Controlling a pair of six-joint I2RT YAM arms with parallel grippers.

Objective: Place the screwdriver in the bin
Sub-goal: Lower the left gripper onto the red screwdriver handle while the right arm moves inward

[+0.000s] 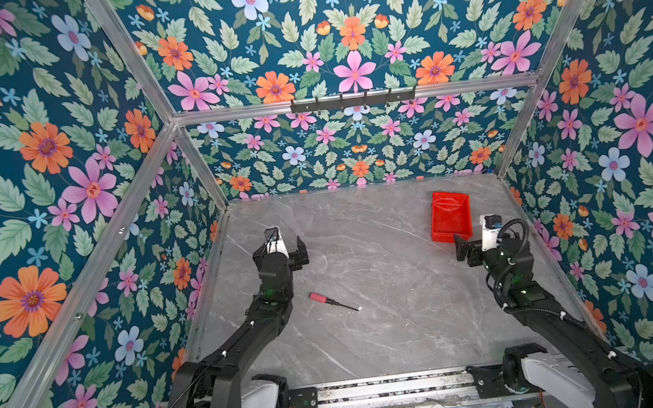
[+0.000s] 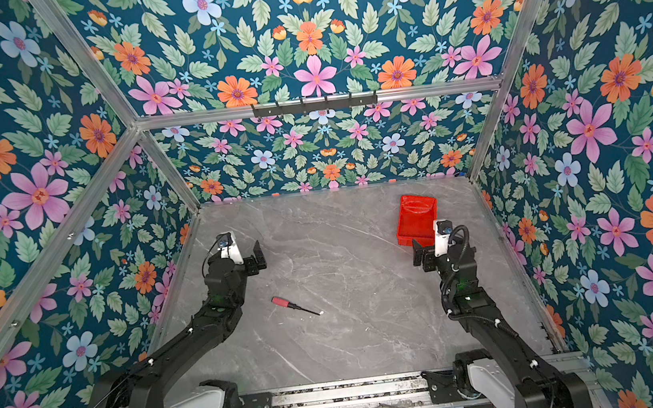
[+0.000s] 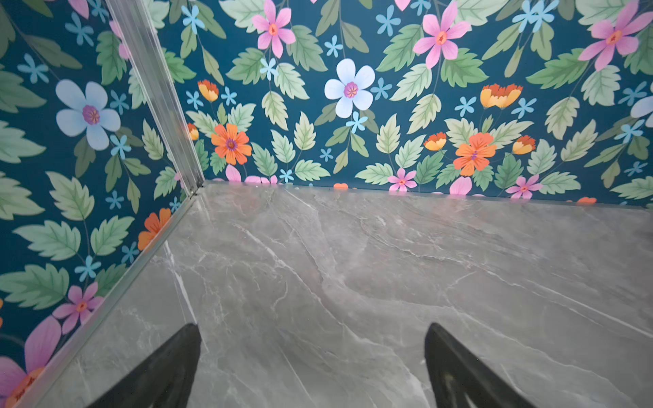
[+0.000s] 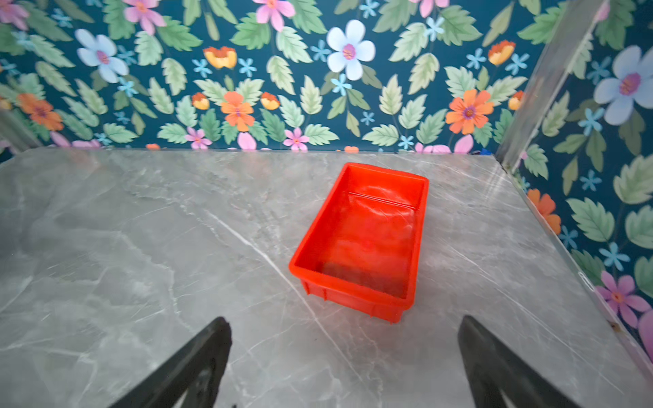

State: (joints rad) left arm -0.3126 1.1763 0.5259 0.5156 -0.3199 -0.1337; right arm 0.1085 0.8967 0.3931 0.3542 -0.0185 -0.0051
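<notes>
The screwdriver (image 1: 334,301) (image 2: 296,305), with a red-pink handle and a thin dark shaft, lies flat on the grey marble table in both top views, handle to the left. My left gripper (image 1: 287,246) (image 2: 246,256) hovers open beyond it and to its left, holding nothing; in the left wrist view the gripper (image 3: 312,328) shows only bare table. The red bin (image 1: 450,216) (image 2: 417,219) sits empty at the back right. My right gripper (image 1: 472,243) (image 2: 429,250) (image 4: 344,319) stands open just in front of the bin (image 4: 360,240), apart from it.
Floral walls with aluminium posts (image 1: 204,173) (image 3: 166,116) (image 4: 530,116) close in the table on three sides. A metal rail (image 1: 392,390) carrying both arm bases runs along the front edge. A black hook rack (image 1: 353,100) hangs on the back crossbar.
</notes>
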